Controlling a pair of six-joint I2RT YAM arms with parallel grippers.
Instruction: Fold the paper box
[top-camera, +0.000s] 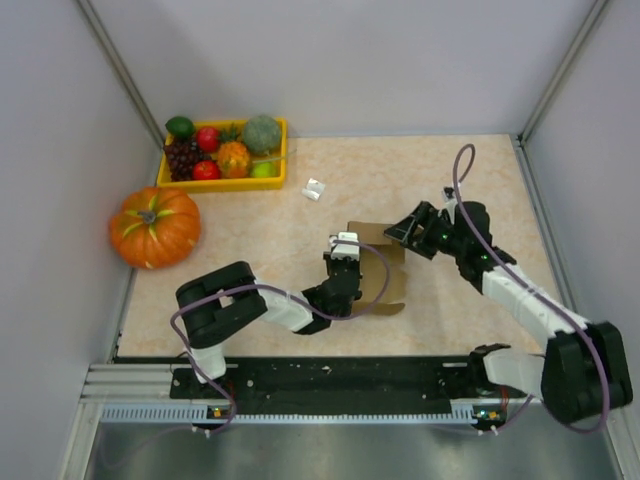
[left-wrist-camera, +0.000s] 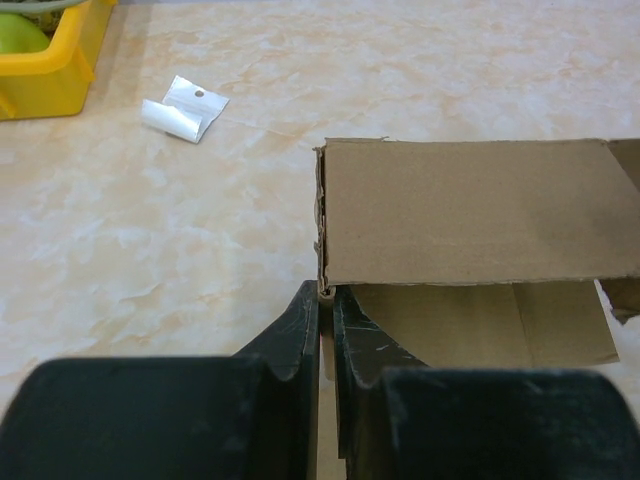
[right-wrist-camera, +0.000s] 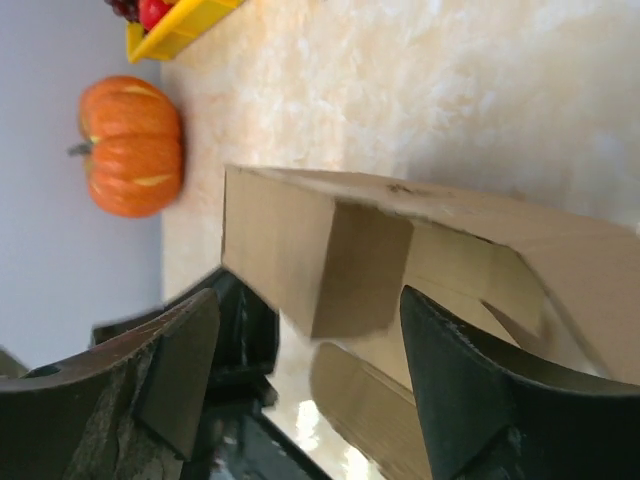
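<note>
The paper box (top-camera: 380, 268) is a brown kraft cardboard piece, partly raised into a box shape, mid-table. In the left wrist view its far wall (left-wrist-camera: 470, 210) stands upright and a flap lies flat below. My left gripper (left-wrist-camera: 326, 300) is shut on the box's left wall edge at the corner. In the top view it is at the box's left side (top-camera: 343, 252). My right gripper (top-camera: 408, 232) is open at the box's far right corner. In the right wrist view the box (right-wrist-camera: 320, 260) sits between its spread fingers (right-wrist-camera: 455, 370), apart from them.
An orange pumpkin (top-camera: 154, 226) sits at the left table edge. A yellow tray (top-camera: 276, 150) of toy fruit stands at the back left. A small white object (top-camera: 314, 189) lies near the tray, also seen in the left wrist view (left-wrist-camera: 184, 107). Walls enclose three sides.
</note>
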